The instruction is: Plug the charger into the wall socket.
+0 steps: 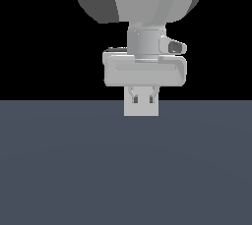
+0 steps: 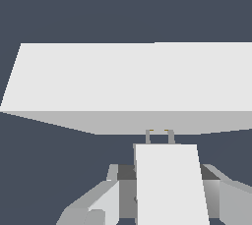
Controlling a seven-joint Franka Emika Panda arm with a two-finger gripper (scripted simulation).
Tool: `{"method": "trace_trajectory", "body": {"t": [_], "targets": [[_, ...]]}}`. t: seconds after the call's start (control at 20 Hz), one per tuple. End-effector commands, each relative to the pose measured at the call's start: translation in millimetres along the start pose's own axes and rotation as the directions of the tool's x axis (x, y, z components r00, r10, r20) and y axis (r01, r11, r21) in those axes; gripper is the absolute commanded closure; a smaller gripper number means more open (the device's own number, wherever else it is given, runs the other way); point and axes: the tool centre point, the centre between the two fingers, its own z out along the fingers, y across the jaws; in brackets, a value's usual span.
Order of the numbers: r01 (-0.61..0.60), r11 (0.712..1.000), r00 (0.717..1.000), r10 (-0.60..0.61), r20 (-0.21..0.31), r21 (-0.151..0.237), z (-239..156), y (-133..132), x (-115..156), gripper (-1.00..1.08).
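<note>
In the wrist view the charger, a plain white block, sits between my gripper's fingers. The gripper is shut on it. Its two thin prongs reach the lower face of the wall socket, a wide light-grey slab right in front of it. In the exterior view the socket is a small upright square plate with two dark dots. My gripper hangs just above and in front of it. The charger blends in with the plate in that view.
The dark blue-grey floor spreads all around the socket. The arm's white wrist and hand body fill the upper middle of the exterior view.
</note>
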Motion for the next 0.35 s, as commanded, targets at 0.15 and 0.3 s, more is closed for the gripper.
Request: {"method": "trace_trajectory", "body": {"t": [0.15, 0.3], "targets": [[0.000, 1.000, 1.000, 0.000, 0.000, 0.000, 2.7, 0.3, 8.6, 1.08], [0.000, 1.000, 1.000, 0.000, 0.000, 0.000, 2.8, 0.5, 8.7, 1.08]]}}
